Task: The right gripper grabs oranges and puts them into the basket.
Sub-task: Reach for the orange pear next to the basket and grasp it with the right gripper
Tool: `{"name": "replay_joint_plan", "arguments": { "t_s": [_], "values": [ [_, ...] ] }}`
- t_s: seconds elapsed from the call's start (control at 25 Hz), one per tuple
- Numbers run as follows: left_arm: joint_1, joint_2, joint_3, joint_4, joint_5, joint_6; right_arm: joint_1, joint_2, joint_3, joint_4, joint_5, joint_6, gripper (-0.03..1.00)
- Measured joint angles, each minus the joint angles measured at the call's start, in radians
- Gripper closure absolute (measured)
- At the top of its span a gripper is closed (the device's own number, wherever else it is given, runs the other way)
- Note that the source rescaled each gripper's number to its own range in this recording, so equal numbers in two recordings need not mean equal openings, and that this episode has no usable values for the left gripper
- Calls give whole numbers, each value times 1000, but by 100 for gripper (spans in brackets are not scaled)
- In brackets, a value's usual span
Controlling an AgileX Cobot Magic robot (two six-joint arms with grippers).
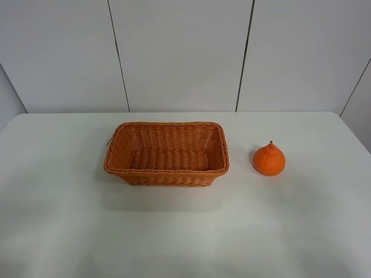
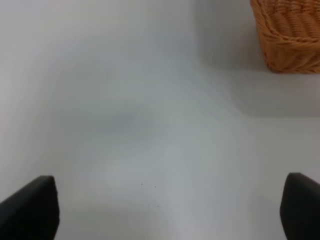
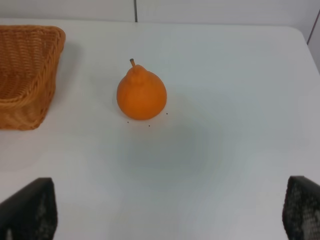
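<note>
Right claw (image 3: pixel 165 210): yours is wide open and empty, short of the fruit.
Left claw (image 2: pixel 164 207): also open, idle over bare worktop (image 2: pixel 150 100).
Orange (image 3: pixel 141 95): upright on the worktop, neck up, to the right of the basket (image 1: pixel 167 171) and apart from it.
Risk, grasp: if one finger touches first, you will likely roll the fruit; a pinch on the neck may slip.
Risk, carry: travel low and you may clip the flared rim.
Room: bare all round the orange; the worktop's right edge lies beyond it, so avoid nudging it that way.

Woven wicker basket (image 1: pixel 166 154); smooth matt orange (image 1: pixel 269 160); matt white table (image 1: pixel 185 231).
</note>
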Motion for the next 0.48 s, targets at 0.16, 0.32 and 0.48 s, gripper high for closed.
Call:
{"name": "replay_joint_plan", "arguments": {
  "t_s": [0.16, 0.32, 0.48],
  "values": [
    [0, 0, 0, 0, 0, 0, 0, 0, 0, 0, 0, 0, -3],
    [0, 0, 0, 0, 0, 0, 0, 0, 0, 0, 0, 0, -3],
    [0, 0, 0, 0, 0, 0, 0, 75, -50, 1, 11, 0, -3]
  ]
}}
